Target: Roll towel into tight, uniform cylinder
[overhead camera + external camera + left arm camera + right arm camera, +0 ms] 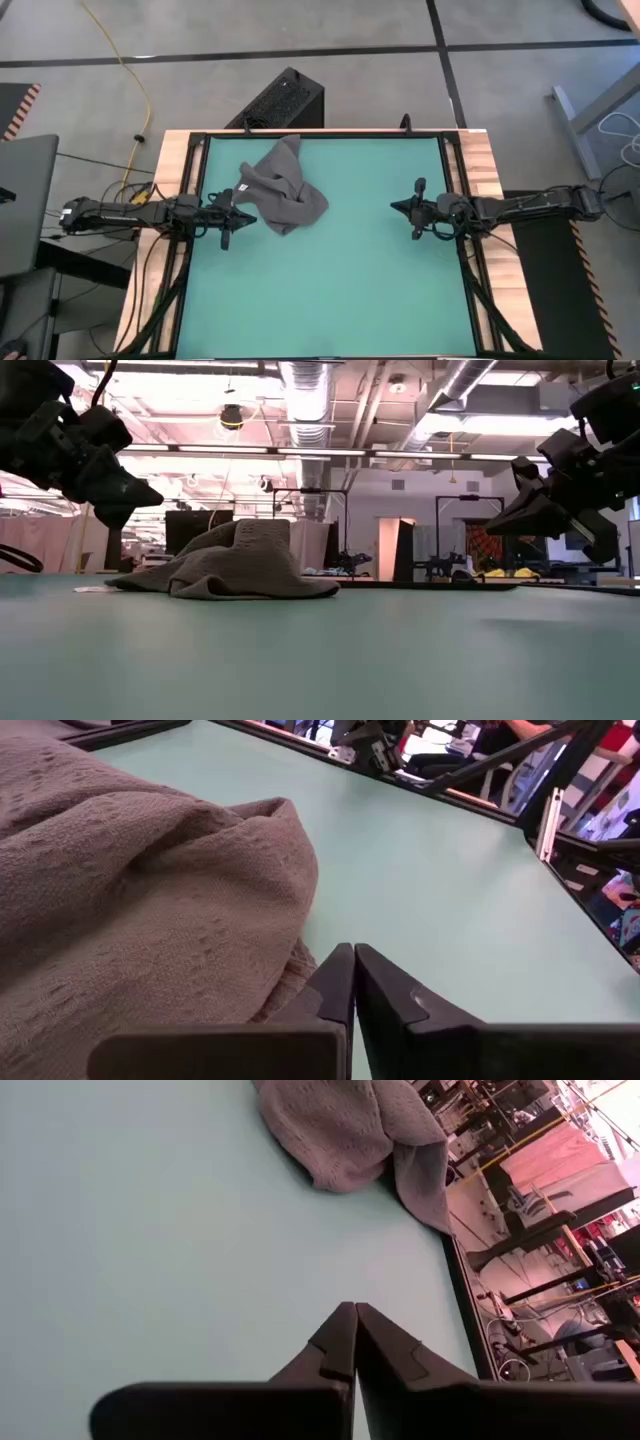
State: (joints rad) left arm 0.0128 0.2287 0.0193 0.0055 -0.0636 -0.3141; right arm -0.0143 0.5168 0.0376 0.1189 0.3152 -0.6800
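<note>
The dark grey towel (285, 190) lies crumpled in a loose heap on the green table top (340, 290), at the far left, with a small white tag (243, 190) at its left edge. In the low view the towel (235, 560) rests as a low mound. My left gripper (251, 214) is shut and hovers off the table just left of the heap; the left wrist view shows the towel (140, 900) close beside the gripper (352, 952). My right gripper (394, 207) is shut and hovers at the table's right, pointing toward the towel (350, 1130), well apart from it.
A black box (285, 100) stands beyond the far edge and a laptop (25, 200) sits off the left side. Wooden rails (480, 160) and a black frame border the mat. The green surface from the middle to the near edge is bare.
</note>
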